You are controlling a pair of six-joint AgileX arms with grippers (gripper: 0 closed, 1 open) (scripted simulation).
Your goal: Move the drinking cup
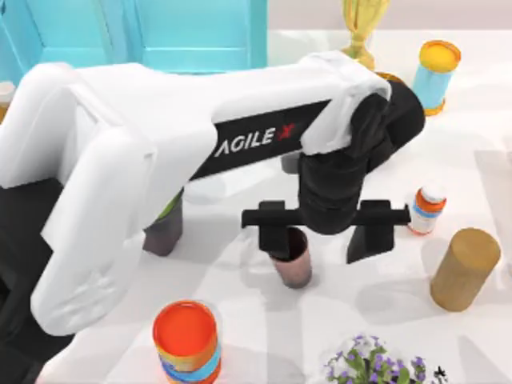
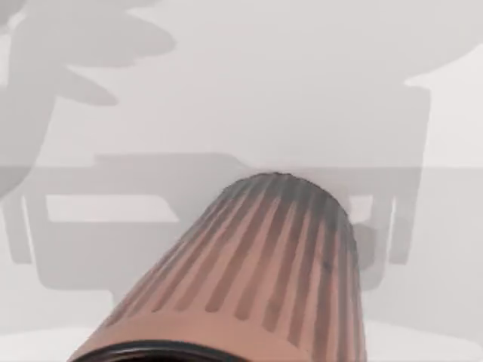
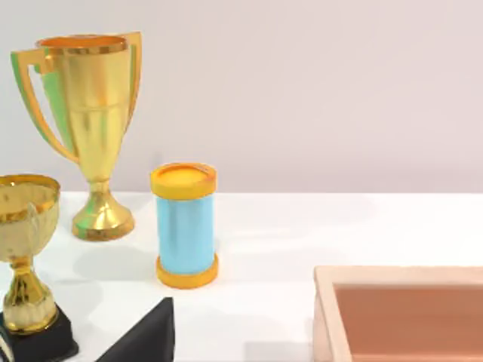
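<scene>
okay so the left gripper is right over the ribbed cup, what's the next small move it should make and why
Probably lower a little, then close. In the top view the left gripper hangs over the drinking cup with fingers spread wide: one finger sits over the rim, the other stands well off. The cup stands upright on the table, not yet gripped.

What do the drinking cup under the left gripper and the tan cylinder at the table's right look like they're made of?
Drinking cup: copper-brown ribbed wall with a soft sheen, probably metal or glazed plastic. Tan cylinder: matte, faintly speckled, likely cork or wood. The left gripper is open above the cup.
</scene>
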